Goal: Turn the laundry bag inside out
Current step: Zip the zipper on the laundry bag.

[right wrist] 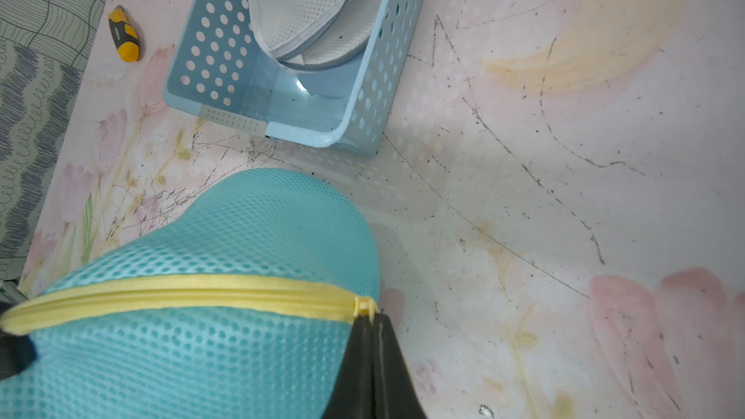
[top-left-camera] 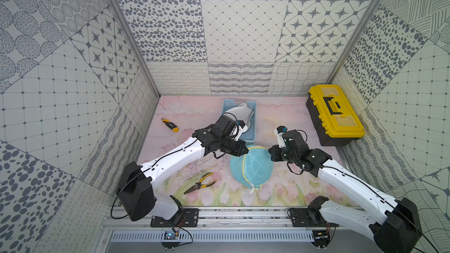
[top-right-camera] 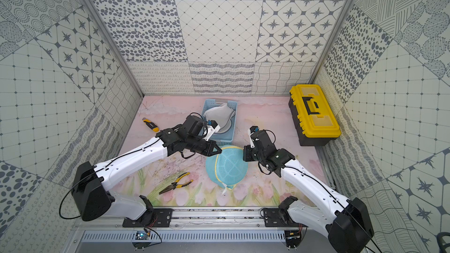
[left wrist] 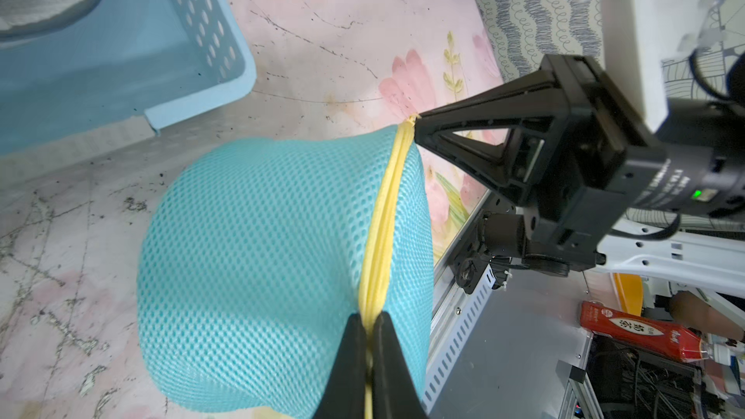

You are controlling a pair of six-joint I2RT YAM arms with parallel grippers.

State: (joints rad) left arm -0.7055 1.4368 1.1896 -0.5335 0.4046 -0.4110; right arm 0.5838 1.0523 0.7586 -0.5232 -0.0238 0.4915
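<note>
Turquoise mesh laundry bag [top-left-camera: 250,166] hangs mid-table between both arms, just at six o'clock of the blue basket [top-left-camera: 250,138]. The left gripper [left wrist: 367,332] is clenched on its yellow zipper band [left wrist: 383,211] at nine o'clock; the right gripper [right wrist: 373,328] pinches the zipper pull [right wrist: 364,305] at two. That opposed hold probably tensions the zipper for opening.

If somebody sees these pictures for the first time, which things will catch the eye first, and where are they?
First is the teal mesh bag with its yellow zipper, at the middle of the mat, between the two arms. The left claw and the right claw are each shut on an end of that zipper. Next is the yellow toolbox at the far right corner, and the blue basket just behind the bag.
</note>
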